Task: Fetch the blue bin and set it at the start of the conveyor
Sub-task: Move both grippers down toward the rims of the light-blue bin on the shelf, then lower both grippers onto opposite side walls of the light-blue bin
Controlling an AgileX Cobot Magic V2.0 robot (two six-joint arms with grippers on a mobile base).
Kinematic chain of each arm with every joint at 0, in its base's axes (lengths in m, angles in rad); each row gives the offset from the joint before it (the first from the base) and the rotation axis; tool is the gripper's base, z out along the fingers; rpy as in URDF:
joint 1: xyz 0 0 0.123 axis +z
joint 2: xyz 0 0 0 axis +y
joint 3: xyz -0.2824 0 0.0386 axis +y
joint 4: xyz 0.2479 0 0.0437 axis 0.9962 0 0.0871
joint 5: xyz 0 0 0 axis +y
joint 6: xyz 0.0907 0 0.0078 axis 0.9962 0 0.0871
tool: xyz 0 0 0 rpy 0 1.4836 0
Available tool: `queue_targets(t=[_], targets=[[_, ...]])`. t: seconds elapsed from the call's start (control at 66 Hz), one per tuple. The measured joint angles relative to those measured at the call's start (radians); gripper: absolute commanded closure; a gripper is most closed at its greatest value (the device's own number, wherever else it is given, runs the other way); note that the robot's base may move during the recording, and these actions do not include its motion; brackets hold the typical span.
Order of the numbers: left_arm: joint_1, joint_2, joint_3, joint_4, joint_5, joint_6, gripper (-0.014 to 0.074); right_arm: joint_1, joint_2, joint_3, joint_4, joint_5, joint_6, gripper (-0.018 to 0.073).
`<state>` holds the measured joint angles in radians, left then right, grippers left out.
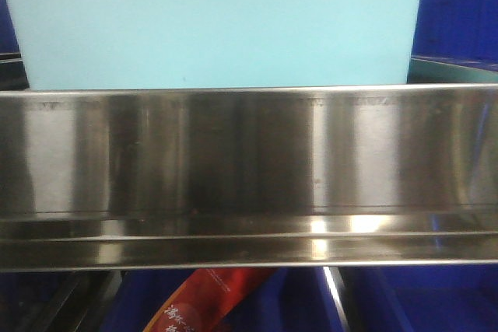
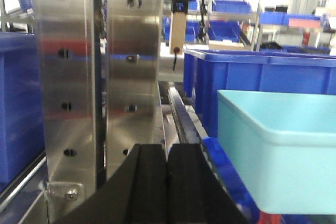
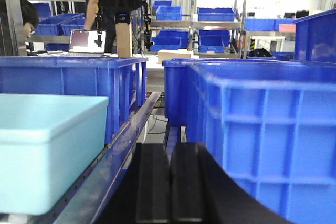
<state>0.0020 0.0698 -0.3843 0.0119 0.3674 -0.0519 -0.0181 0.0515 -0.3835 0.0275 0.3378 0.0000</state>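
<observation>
The blue bin, a pale aqua plastic tub, stands on a shelf right behind a shiny steel rail and fills the upper front view. It shows again at the right of the left wrist view as the blue bin, and at the lower left of the right wrist view as the blue bin. My left gripper is shut with nothing in it, left of the bin and apart from it. My right gripper is shut and empty, right of the bin with a shelf rail between. The conveyor start is out of view.
A stainless-steel shelf rail spans the front view. Steel uprights stand close ahead of the left gripper. Dark blue ribbed crates crowd the right gripper's right side, with more behind the bin. A person stands far back.
</observation>
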Motion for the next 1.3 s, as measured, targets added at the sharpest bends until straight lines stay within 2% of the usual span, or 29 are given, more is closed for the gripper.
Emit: queue_targets(t=[0.182, 0.47, 0.546, 0.622, 0.758, 0.819, 0.925, 1.061, 1.137, 1.228, 1.304], targets=[[0.0, 0.16, -0.205, -0.012, 0.187, 0.0, 0.0707, 0.0, 0.128, -0.165, 0.0, 0.143, 0.0, 0.0721], [0.0, 0.239, -0.249, -0.032, 0.181, 0.0, 0.0707, 0.0, 0.191, -0.199, 0.007, 0.161, 0.0, 0.0721], [0.0, 0.257, -0.253, -0.082, 0.153, 0.0, 0.0707, 0.0, 0.212, -0.211, 0.037, 0.175, 0.008, 0.0721], [0.0, 0.292, -0.278, -0.177, 0.154, 0.009, 0.0707, 0.0, 0.268, -0.249, 0.102, 0.233, 0.01, 0.0717], [0.0, 0.425, -0.372, -0.33, 0.222, 0.181, 0.0707, 0.0, 0.414, -0.347, 0.186, 0.305, -0.049, 0.0717], [-0.003, 0.498, -0.404, -0.361, 0.237, 0.226, 0.0707, 0.0, 0.482, -0.391, 0.2, 0.309, -0.069, 0.0717], [-0.016, 0.631, -0.47, -0.387, 0.245, 0.251, 0.0707, 0.0, 0.618, -0.47, 0.209, 0.334, -0.081, 0.0715], [-0.05, 0.799, -0.575, -0.391, 0.257, 0.261, 0.0707, 0.0, 0.791, -0.565, 0.215, 0.357, -0.083, 0.0701], [-0.085, 0.891, -0.631, -0.359, 0.263, 0.249, 0.0707, 0.0, 0.864, -0.608, 0.215, 0.355, -0.081, 0.0701], [-0.142, 0.98, -0.708, -0.283, 0.275, 0.185, 0.0707, 0.011, 0.936, -0.659, 0.215, 0.352, -0.08, 0.0701], [-0.199, 1.052, -0.777, -0.181, 0.28, 0.088, 0.0707, 0.032, 0.993, -0.706, 0.215, 0.351, -0.065, 0.0699]])
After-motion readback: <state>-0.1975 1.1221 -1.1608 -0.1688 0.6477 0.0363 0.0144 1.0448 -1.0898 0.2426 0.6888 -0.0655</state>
